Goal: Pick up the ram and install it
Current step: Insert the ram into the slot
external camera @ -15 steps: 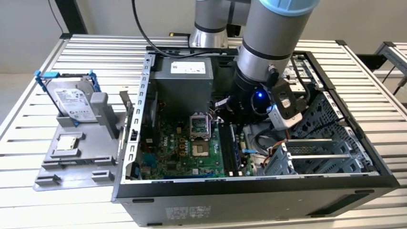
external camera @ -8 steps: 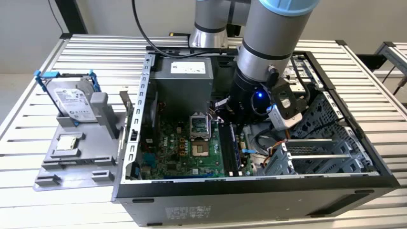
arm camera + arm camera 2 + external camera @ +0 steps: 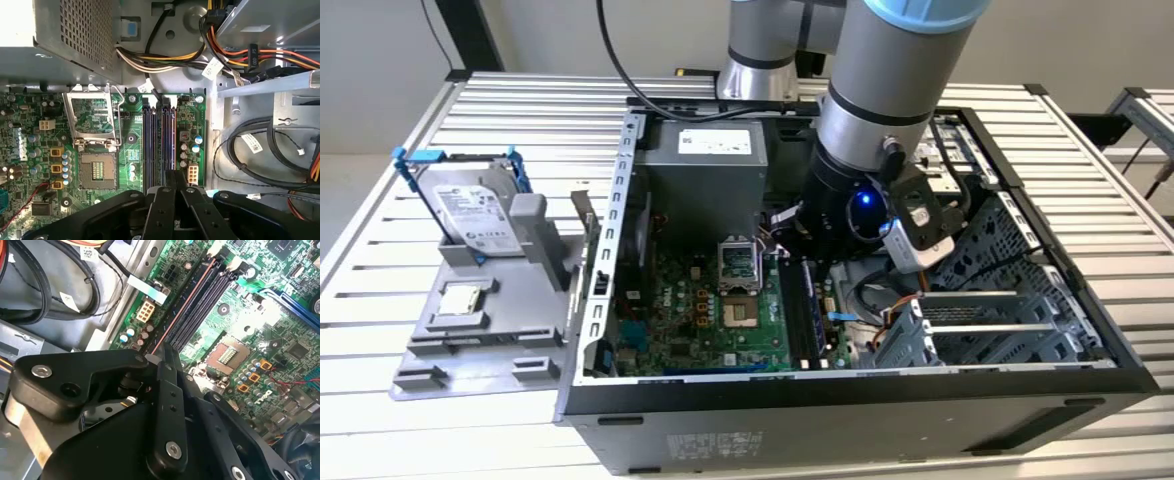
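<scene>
Exterior view: my black gripper point(image 3: 790, 243) is low inside the open black computer case point(image 3: 854, 400), over the green motherboard point(image 3: 707, 320).

Second wrist view: fingers pressed together on the thin dark ram point(image 3: 177, 315), standing in a long black slot point(image 3: 202, 302).

First wrist view: ram edge-on in the slots; judged step: seating, calling for a straight downward press.

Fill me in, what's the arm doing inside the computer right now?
The arm has reached down into the open computer case. Its gripper sits right at one end of the memory slots on the motherboard. In the second wrist view a thin edge, seemingly the ram, runs from the gripper along one slot. Whether it is fully seated cannot be told. The hard drive stands outside the case, at the exterior view's left.
</scene>
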{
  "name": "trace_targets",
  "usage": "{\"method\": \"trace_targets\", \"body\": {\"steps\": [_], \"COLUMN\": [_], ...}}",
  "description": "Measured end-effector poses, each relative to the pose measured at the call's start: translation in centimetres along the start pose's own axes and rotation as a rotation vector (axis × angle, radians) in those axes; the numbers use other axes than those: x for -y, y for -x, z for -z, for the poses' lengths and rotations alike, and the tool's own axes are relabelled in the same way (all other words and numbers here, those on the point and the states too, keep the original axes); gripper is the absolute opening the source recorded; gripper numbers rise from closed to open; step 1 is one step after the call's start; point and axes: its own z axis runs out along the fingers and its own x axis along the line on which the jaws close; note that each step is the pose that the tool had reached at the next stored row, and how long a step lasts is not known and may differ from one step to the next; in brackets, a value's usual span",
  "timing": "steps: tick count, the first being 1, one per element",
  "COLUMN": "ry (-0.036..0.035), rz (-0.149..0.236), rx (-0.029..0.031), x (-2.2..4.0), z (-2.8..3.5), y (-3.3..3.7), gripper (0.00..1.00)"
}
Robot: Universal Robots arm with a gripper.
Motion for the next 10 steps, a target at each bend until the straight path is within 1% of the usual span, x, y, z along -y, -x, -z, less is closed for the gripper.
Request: {"method": "trace_targets", "body": {"steps": [6,8,10], "ry": [-0.0009,-0.0011,-0.0013], "rz": [0.004,0.024,0.053], "rx": [0.0,0.0,0.0001], "x": [0.0,0.0,0.0], "z": [0.0,0.0,0.0], "y": [0.0,0.0,0.0], "gripper": [0.0,0.0,0.0]}}
